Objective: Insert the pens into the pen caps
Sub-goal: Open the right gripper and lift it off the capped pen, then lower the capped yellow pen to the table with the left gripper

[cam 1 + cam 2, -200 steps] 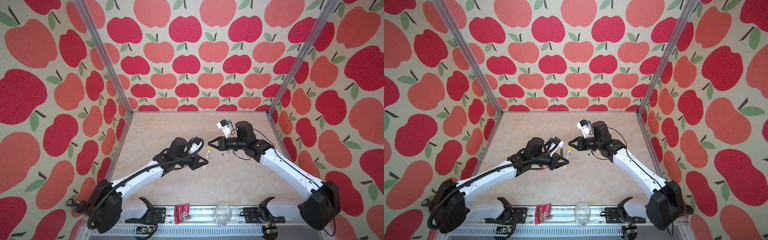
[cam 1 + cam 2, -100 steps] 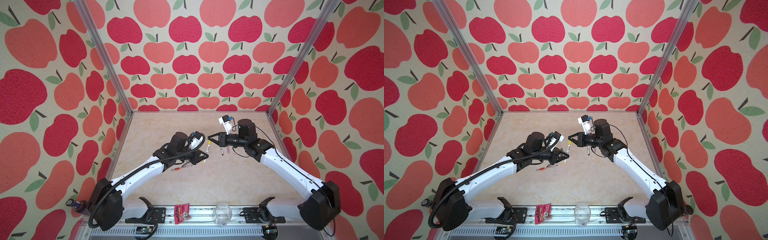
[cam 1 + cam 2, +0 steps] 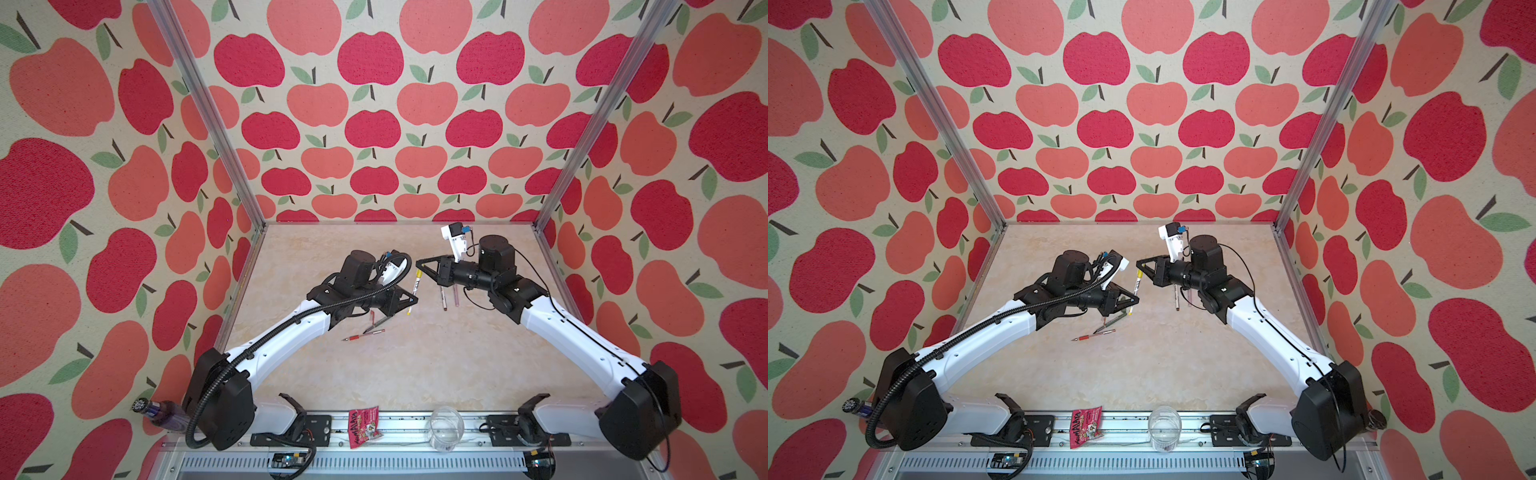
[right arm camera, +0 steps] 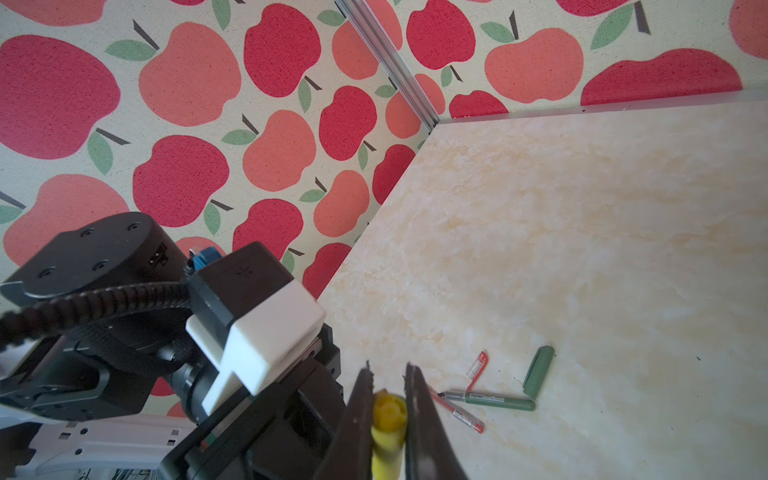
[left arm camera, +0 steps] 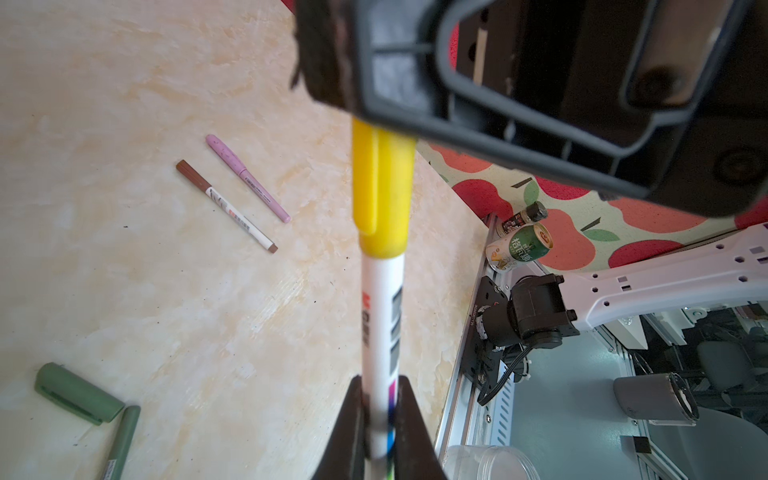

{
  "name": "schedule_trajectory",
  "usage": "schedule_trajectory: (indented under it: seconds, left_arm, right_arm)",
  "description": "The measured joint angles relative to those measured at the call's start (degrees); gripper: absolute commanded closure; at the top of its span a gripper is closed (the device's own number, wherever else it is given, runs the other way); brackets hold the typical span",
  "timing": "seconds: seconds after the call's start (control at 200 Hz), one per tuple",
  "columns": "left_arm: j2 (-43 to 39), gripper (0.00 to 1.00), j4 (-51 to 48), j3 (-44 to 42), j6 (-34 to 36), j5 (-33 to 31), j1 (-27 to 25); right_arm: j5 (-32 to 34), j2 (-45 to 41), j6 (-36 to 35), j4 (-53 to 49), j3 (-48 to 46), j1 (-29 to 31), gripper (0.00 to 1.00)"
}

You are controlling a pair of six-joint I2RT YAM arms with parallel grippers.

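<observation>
Two grippers meet above the table (image 3: 415,374): the left gripper (image 5: 379,399) is clenched on the white barrel of the yellow pen (image 5: 382,316), and the right gripper (image 4: 388,374) is clenched on its yellow cap (image 5: 383,191), which is seated over the pen end. The brown pen (image 5: 226,206) and lilac pen (image 5: 248,178) lie capped, side by side, under the right gripper. The green pen (image 4: 494,402), green cap (image 5: 77,393), red pen (image 4: 457,411) and red cap (image 4: 476,365) lie uncapped near the left gripper.
</observation>
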Motion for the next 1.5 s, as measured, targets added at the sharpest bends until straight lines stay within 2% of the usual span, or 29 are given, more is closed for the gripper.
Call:
schedule_trajectory:
  seconds: [0.245, 0.665, 0.866, 0.961, 1.036, 1.136, 1.261, 1.501]
  left_arm:
    - [0.5, 0.96, -1.2, 0.5, 0.2, 0.0, 0.4]
    - [0.6, 0.95, -1.6, 0.9, 0.8, 0.5, 0.6]
    - [1.2, 0.96, -0.7, 0.9, 0.7, 1.1, 0.7]
    - [1.2, 0.96, 1.5, 0.8, 0.0, 1.3, 0.7]
    - [1.2, 0.95, 7.3, 0.6, -0.9, 0.3, 0.8]
    - [1.0, 0.96, 12.8, -0.2, -2.1, -0.7, 0.9]
    - [1.3, 0.96, 13.7, -1.9, -3.5, -2.9, 0.1]
    - [4.6, 0.95, 12.5, -2.4, -8.1, -8.5, -2.6]
  right_arm:
    - [0.8, -0.2, 2.1, 4.3, -2.8, 0.0, 1.0]
    - [2.4, -1.4, 4.0, 5.7, -4.3, 0.2, 0.99]
    - [2.9, -1.2, 3.9, 4.0, -2.9, 0.2, 0.88]
    - [2.8, -0.8, 3.5, 1.7, -0.4, -0.3, 0.77]
    - [0.7, -0.7, 3.2, -2.0, 1.3, -0.5, 0.66]
    - [-0.7, -0.2, 2.5, -6.2, 3.5, -0.8, 0.58]
    - [-0.9, -0.8, 1.6, -8.1, 6.1, -2.6, 0.46]
    - [0.4, -9.3, -0.9, -11.5, 6.7, -6.2, 0.44]
